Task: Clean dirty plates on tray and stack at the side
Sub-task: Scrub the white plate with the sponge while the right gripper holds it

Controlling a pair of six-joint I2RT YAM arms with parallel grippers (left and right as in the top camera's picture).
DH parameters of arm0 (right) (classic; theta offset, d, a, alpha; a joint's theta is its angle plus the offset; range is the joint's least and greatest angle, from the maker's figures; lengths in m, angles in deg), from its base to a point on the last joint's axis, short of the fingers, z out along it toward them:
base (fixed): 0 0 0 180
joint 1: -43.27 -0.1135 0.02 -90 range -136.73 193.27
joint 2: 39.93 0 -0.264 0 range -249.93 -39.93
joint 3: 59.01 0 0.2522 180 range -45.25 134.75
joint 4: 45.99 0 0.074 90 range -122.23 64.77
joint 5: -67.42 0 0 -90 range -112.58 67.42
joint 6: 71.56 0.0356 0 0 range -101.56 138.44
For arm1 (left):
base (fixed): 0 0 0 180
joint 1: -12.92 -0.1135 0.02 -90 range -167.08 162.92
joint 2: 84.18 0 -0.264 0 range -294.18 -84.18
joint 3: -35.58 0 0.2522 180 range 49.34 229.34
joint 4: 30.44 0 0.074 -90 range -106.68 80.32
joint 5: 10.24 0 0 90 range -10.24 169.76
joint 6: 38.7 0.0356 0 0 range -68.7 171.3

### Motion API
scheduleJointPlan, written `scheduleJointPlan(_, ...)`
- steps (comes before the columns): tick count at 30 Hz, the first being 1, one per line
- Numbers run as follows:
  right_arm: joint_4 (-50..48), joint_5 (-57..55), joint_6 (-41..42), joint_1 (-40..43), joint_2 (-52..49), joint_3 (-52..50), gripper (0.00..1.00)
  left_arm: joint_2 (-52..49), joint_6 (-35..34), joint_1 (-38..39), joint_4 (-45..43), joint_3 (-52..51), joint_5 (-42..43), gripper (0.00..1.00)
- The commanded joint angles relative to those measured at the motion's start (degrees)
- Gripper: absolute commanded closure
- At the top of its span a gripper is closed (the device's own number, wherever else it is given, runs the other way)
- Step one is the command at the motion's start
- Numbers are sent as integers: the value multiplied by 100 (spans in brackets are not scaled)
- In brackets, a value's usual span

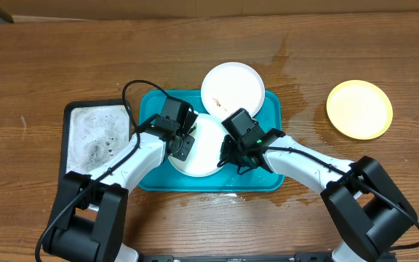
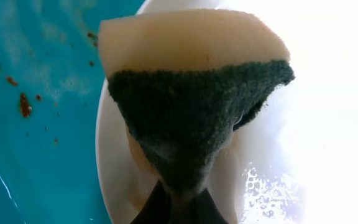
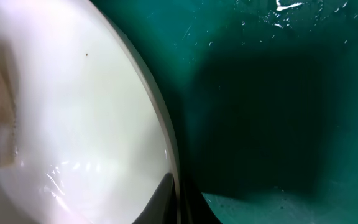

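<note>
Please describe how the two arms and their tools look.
Left arm and right arm: white links, black joints, a thin black cable along each. Left tool and right tool are black; a small green light glows on the right wrist.

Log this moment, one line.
left gripper: shut on sponge over white plate | right gripper: shut on its rim | second white plate: smeared, tray edge | yellow plate: on table

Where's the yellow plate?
In the overhead view, the yellow plate lies alone on the table, off to the right of the tray.
</note>
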Motion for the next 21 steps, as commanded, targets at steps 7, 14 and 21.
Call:
scheduleJointPlan(7,7,-26,-63,-15,76,-111,96,-116,-20,-33,-205,-98,-74,96)
scheduleJointPlan(14,11,-26,-66,-15,76,-111,96,-129,35,-33,-518,-264,-74,96)
scheduleJointPlan(21,-9,-26,-61,-15,76,-111,96,-282,35,-33,-942,-356,-74,96)
